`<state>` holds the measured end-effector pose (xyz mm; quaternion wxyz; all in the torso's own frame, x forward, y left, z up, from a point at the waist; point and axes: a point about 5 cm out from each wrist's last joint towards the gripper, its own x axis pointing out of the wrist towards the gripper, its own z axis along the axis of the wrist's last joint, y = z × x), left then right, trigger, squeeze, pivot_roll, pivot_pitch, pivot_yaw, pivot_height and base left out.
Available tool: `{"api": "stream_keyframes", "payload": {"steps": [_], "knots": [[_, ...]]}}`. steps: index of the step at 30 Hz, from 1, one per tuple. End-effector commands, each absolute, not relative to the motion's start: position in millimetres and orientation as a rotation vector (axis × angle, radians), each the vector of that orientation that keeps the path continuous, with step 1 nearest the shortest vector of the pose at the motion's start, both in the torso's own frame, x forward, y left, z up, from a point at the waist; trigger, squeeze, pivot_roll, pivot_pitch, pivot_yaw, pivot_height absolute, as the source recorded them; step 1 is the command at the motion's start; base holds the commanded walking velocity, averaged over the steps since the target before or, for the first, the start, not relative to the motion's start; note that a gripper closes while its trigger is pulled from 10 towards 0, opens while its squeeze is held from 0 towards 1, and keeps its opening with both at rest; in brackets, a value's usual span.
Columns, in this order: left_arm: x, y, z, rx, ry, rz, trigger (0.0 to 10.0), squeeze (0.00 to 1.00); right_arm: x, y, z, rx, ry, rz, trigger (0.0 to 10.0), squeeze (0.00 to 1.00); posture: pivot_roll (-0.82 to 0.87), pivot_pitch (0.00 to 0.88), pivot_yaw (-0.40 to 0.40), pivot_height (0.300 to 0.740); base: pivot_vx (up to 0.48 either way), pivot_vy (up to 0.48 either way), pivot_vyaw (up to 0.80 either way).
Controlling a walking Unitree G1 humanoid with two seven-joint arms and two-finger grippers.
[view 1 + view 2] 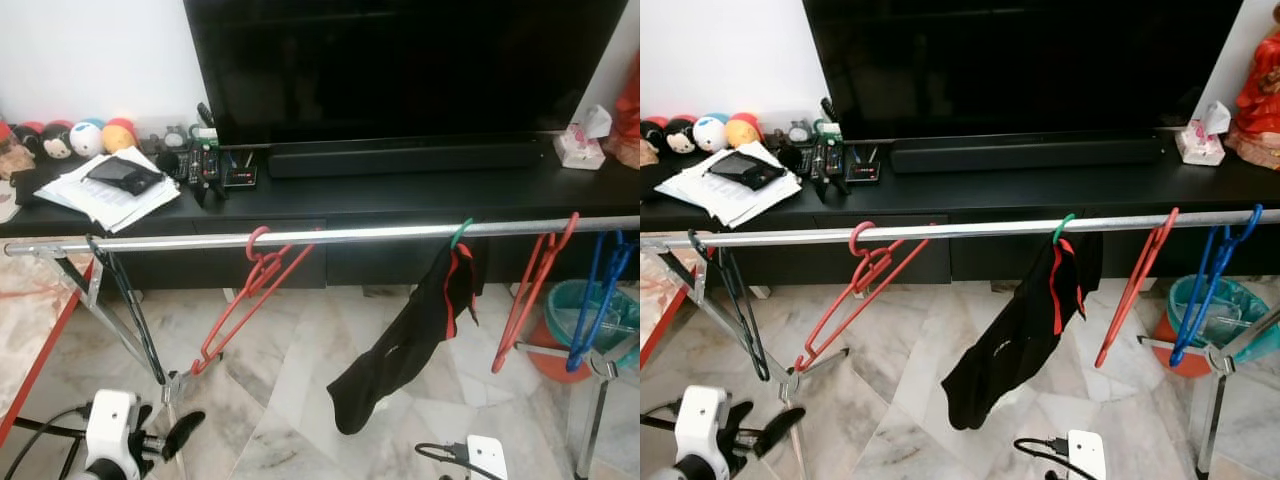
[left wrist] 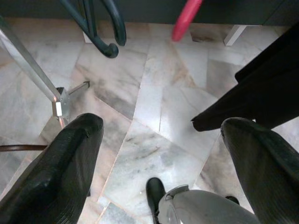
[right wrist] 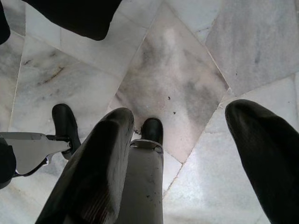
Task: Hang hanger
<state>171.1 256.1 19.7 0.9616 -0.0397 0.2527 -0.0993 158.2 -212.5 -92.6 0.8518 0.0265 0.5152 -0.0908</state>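
A silver clothes rail [image 1: 330,236] runs across in front of the black TV stand. On it hang a thin black hanger [image 1: 125,300] at the far left, a red hanger [image 1: 250,290] tilted left, a green hanger carrying a black and red garment [image 1: 415,330], another red hanger [image 1: 530,290] and a blue hanger [image 1: 597,300]. My left gripper [image 1: 168,425] is low at the left, below the black hanger, open and holding nothing [image 2: 163,123]. The right gripper [image 3: 182,109] hangs low over the marble floor, open and holding nothing.
The rail's folding leg [image 1: 130,340] stands just beside my left gripper. A teal basket [image 1: 600,310] sits on the floor under the rail's right end. A red-edged table [image 1: 30,370] borders the left. The TV stand [image 1: 400,195] holds a TV, papers and a tissue box.
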Motion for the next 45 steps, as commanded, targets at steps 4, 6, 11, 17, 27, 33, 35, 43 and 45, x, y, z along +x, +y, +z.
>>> {"api": "stream_keyframes", "payload": {"steps": [4, 6, 11, 17, 27, 33, 35, 43, 45], "knots": [[173.8, 258.1, 21.2, -0.059, 0.513, -0.194, 10.0, 0.00, 156.4, -211.2, -93.6, 0.060, 1.094, -0.193, 10.0, 0.00, 0.15, 0.000, 0.031, 0.732, 0.000, 0.000, 0.00], [174.0, 256.5, 14.0, -0.043, 0.548, -0.202, 10.0, 0.00, 156.5, -211.3, -93.5, 0.061, 1.093, -0.194, 10.0, 0.00, 0.15, 0.000, 0.030, 0.732, 0.000, 0.000, 0.00], [193.4, 232.0, -46.9, -0.001, 0.801, -0.145, 10.0, 0.00, 156.2, -211.1, -93.7, 0.064, 1.090, -0.206, 10.0, 0.00, 0.11, 0.000, 0.021, 0.732, 0.000, 0.000, 0.00], [194.0, 221.9, -59.8, 0.025, 0.859, -0.118, 10.0, 0.00, 155.0, -210.1, -94.3, 0.067, 1.092, -0.207, 10.0, 0.00, 0.09, 0.000, 0.022, 0.732, 0.000, 0.000, 0.00], [189.8, 214.7, -71.6, 0.050, 0.904, -0.096, 10.0, 0.00, 152.7, -209.9, -95.3, 0.064, 1.098, -0.203, 10.0, 0.00, 0.09, 0.000, 0.024, 0.732, 0.000, 0.000, 0.00], [170.2, 221.1, -82.2, 0.059, 0.983, -0.052, 10.0, 0.00, 150.9, -210.1, -95.9, 0.065, 1.101, -0.208, 10.0, 0.00, 0.08, 0.000, 0.027, 0.732, 0.000, 0.000, 0.00], [168.4, 222.4, -83.1, 0.057, 0.995, -0.043, 10.0, 0.00, 150.4, -210.6, -96.0, 0.063, 1.102, -0.208, 10.0, 0.00, 0.08, 0.000, 0.026, 0.732, 0.000, 0.000, 0.00], [169.0, 229.0, -82.1, 0.044, 1.002, -0.004, 10.0, 0.00, 149.4, -210.7, -96.3, 0.063, 1.104, -0.208, 10.0, 0.00, 0.08, 0.000, 0.027, 0.732, 0.000, 0.000, 0.00], [169.5, 229.7, -81.8, 0.048, 1.003, 0.000, 10.0, 0.00, 149.3, -210.6, -96.4, 0.063, 1.104, -0.208, 10.0, 0.00, 0.08, 0.000, 0.027, 0.732, 0.000, 0.000, 0.00]]}}
